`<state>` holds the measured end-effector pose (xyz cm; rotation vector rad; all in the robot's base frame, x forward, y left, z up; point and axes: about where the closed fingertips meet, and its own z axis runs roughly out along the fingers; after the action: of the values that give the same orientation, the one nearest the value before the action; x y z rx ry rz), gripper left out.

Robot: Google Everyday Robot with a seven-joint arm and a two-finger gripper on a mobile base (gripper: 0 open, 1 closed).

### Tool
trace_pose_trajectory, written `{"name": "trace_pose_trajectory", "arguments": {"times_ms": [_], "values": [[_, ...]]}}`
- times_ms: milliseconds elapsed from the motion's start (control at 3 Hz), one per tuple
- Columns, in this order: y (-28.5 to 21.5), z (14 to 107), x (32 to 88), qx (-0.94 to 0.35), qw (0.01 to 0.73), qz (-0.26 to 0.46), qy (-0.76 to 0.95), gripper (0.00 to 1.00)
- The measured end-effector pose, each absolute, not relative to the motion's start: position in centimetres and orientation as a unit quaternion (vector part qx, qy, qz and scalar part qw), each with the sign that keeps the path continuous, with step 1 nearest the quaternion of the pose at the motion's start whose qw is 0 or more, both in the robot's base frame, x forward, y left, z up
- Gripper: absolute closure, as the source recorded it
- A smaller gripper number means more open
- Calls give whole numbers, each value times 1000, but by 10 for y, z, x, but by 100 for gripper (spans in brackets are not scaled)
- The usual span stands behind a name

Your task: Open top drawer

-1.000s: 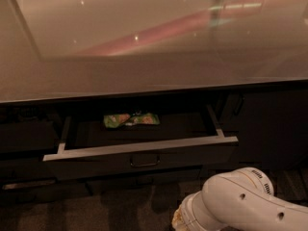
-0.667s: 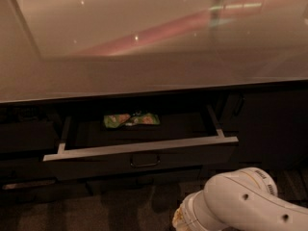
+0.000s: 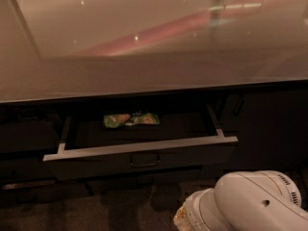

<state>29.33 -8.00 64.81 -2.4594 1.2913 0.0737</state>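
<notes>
The top drawer (image 3: 96, 163) stands pulled out below the counter, with a dark front, a pale metal rim (image 3: 139, 148) and a small loop handle (image 3: 145, 161) at its centre. A green snack packet (image 3: 131, 120) lies inside it toward the back. My white arm (image 3: 245, 203) fills the bottom right corner, below and to the right of the drawer. My gripper just shows at the bottom edge.
A glossy beige countertop (image 3: 154, 57) spans the upper half and overhangs the drawer. Dark cabinet fronts (image 3: 269, 129) flank the drawer on both sides. A dark floor (image 3: 106, 211) lies below the drawer.
</notes>
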Motion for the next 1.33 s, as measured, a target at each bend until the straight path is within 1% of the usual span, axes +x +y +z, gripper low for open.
{"name": "trace_pose_trajectory", "arguments": {"times_ms": [333, 667, 1000, 1333], "values": [[-94, 668, 317, -860, 190, 23, 473, 100], [-129, 710, 367, -834, 208, 15, 510, 100], [-132, 729, 381, -831, 221, -1, 511, 100], [-132, 729, 381, -831, 221, -1, 511, 100]]}}
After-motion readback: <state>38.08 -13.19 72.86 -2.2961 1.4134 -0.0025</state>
